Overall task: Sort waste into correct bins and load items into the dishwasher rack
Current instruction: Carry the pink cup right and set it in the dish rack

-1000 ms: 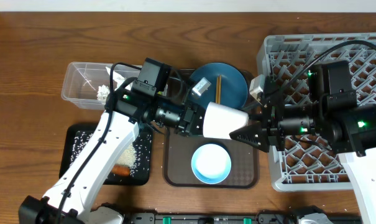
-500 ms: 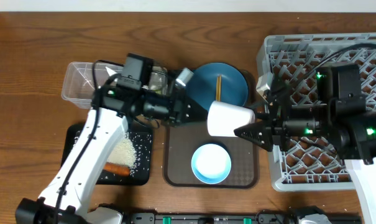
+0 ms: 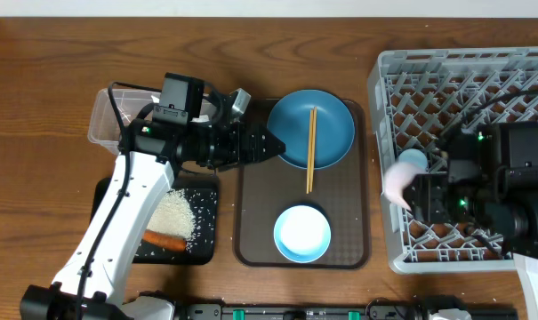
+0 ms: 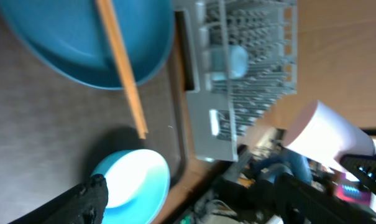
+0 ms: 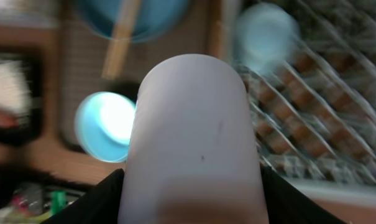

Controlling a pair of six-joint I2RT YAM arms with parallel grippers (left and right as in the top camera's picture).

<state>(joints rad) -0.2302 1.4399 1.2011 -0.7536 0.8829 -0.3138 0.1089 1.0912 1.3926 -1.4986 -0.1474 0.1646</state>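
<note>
My right fingers [image 5: 104, 202] are clenched round the pinkish-white cup [image 3: 397, 182], which I hold over the left edge of the large square grey plastic dishwasher rack [image 3: 464, 80]. My left fingers [image 4: 88, 196] are spread wide with nothing between them, hovering above the brown serving tray [image 3: 251, 222] just beside the large dark blue round plate [image 3: 326, 124]. As I judge it, the sorting is mostly done: the loose white rice [image 3: 175, 213] and the orange carrot [image 3: 166, 240] lie in the shallow black rectangular tray [image 3: 97, 218]. The clear rectangular plastic tub [image 3: 108, 111] stands behind it, but my own arm covers most of its contents. Loading looks under half done: only the light blue cup [image 3: 413, 160] sits in the rack, and the cup in my grip is not yet set down. The plate, the pair of wooden chopsticks [image 3: 310, 151] lying across it and the light blue bowl with white inside [image 3: 301, 233] are all on the serving tray. The overhead view alone shows both bins and the whole layout. The right wrist view, though blurred, shows the fingers flanking the cup. The left wrist view shows the empty gap above the bowl.
</note>
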